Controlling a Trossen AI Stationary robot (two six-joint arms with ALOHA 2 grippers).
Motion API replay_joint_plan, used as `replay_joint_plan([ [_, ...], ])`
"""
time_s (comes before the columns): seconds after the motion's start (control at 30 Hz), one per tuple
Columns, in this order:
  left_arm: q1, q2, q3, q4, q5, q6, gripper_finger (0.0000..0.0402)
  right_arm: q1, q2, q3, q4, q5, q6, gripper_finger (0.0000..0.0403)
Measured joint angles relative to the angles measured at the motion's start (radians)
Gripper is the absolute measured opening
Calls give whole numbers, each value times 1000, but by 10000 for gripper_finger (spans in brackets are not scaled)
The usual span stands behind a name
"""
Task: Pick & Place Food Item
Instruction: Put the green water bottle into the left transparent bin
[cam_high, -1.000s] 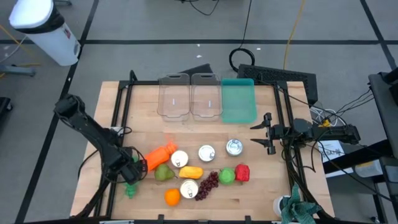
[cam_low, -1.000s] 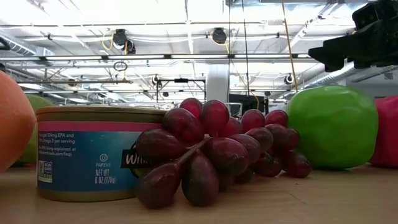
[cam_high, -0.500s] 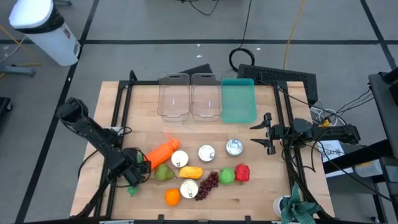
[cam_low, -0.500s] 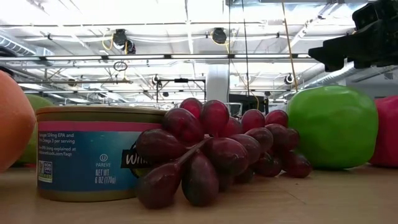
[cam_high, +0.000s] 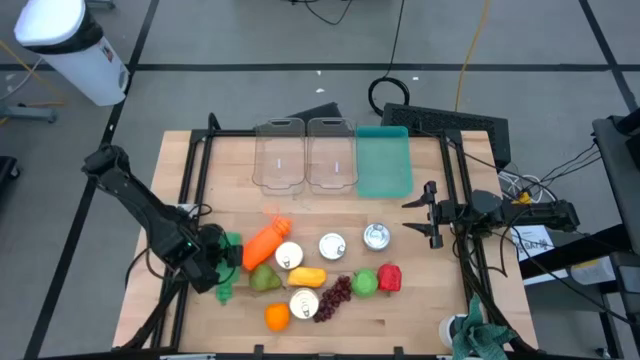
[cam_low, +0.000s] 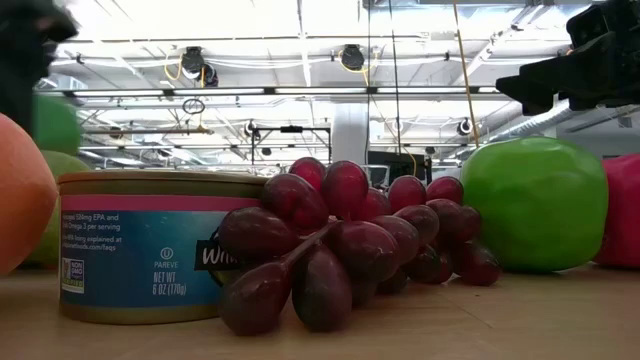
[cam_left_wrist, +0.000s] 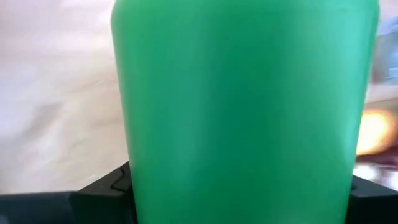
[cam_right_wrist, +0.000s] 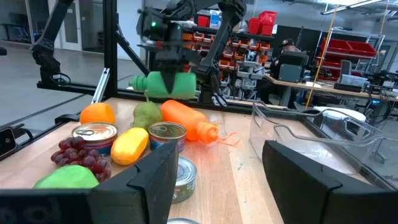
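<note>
Two claws are showing. Over the surface's (cam_high: 420, 300) near-left edge, the left claw (cam_high: 222, 268) is gripping a green food item (cam_high: 229, 264) and holding it clear of the wood beside the orange bottle, probably for carrying to the far containers (cam_high: 305, 155). At the right edge, the right claw (cam_high: 427, 214) is waiting with fingers apart, away from the cans (cam_high: 332, 246).
</note>
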Motion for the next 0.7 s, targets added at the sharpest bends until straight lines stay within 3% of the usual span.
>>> replay_joint_plan([
  [0.23, 44, -115, 28, 1, -273, 174, 288, 0, 0, 0, 0, 0, 0, 219],
  [0.43, 169, -219, 36, 1, -490, 428, 281, 0, 0, 0, -1, 0, 0, 219],
  [0.53, 275, -296, 36, 3, -511, 572, 279, 0, 0, 0, 0, 0, 0, 219],
  [0.7, 494, -411, 36, 133, -382, 878, 283, 0, 0, 0, 0, 0, 0, 219],
])
